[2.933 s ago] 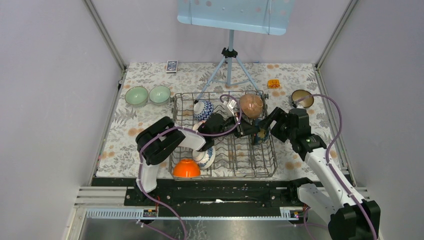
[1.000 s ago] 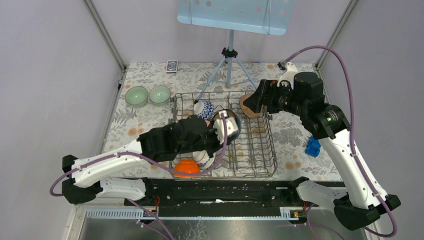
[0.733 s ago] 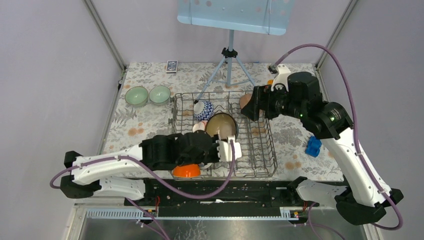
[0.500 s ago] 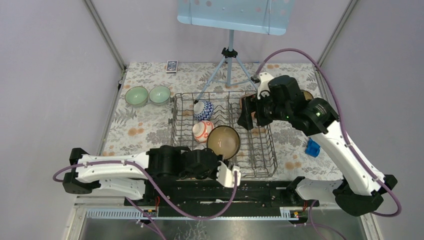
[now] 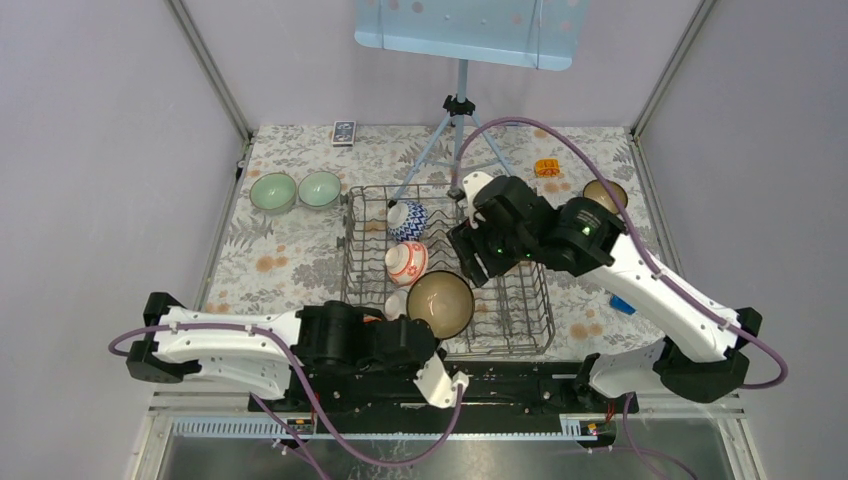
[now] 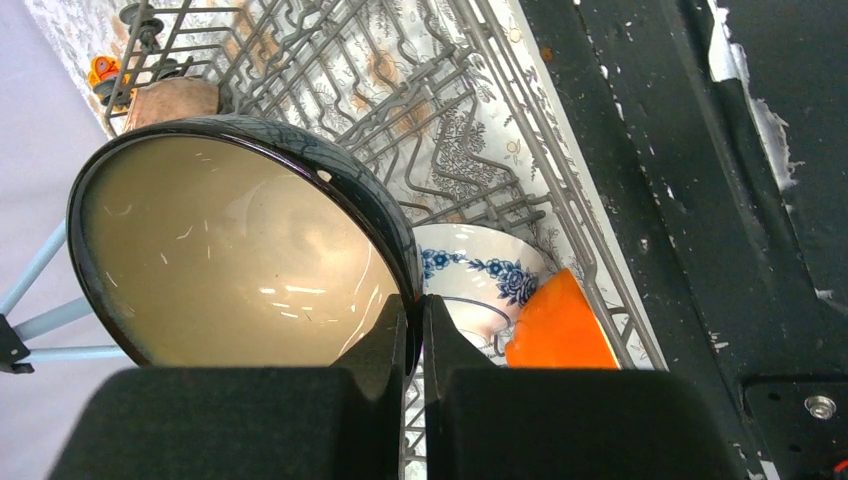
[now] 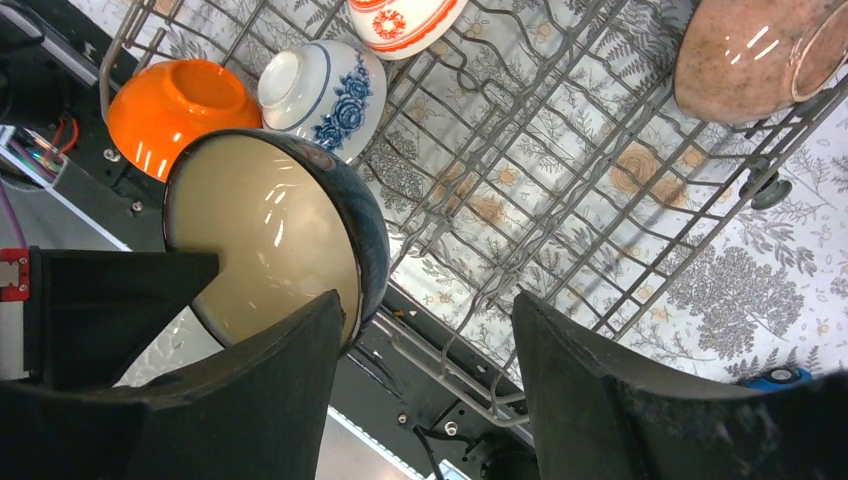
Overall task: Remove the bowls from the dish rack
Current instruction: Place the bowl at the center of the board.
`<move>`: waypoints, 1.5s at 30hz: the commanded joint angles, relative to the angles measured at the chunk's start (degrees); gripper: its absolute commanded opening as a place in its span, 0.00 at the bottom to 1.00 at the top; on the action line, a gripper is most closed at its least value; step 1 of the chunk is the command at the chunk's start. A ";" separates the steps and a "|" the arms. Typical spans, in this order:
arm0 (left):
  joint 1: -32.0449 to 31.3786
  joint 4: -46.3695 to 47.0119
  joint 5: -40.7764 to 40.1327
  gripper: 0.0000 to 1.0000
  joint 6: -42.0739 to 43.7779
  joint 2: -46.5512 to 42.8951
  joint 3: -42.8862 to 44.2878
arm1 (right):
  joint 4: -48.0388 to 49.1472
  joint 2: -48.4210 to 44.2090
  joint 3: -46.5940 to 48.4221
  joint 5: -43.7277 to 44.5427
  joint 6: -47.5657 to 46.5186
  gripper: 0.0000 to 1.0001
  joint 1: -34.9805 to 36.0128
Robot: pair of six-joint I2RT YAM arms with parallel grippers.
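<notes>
Left end effector (image 6: 413,322) pinches dark bowl (image 6: 230,250); overhead hides grip.

The dark bowl (image 6: 240,260) is glazed ceramic: inside tan and very glossy w/ bright reflections, outside nearly black and also shiny. The orange bowl (image 7: 175,105), blue-and-white bowl (image 7: 325,95) and red-and-white bowl (image 7: 400,20) have the same smooth, glossy glaze. The pink-brown bowl (image 7: 740,60) is speckled but shiny too. The dish rack (image 5: 545,300) is thin grey metal wire, semi-matt. The table cover (image 5: 290,250) is matt w/ a printed floral pattern; cloth or paper, I cannot tell. Left gripper (image 6: 413,325) and right gripper (image 7: 425,310): matt black, prob. plastic. The black base rail (image 6: 650,150) looks like painted metal, scratched, w/ white chips.
</notes>
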 commanded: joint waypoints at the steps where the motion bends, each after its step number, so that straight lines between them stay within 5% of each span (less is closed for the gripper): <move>1: -1.30 2.34 -2.66 0.00 2.99 0.05 3.96 | -3.29 3.18 4.20 6.09 -0.70 0.69 4.87; 13: -5.18 2.29 -2.69 0.00 0.89 1.92 5.53 | -5.25 7.47 3.23 10.13 0.24 0.56 11.96; 45: -6.35 3.12 -3.24 0.00 0.74 1.38 2.86 | -4.87 7.28 -4.14 6.26 1.13 0.24 13.97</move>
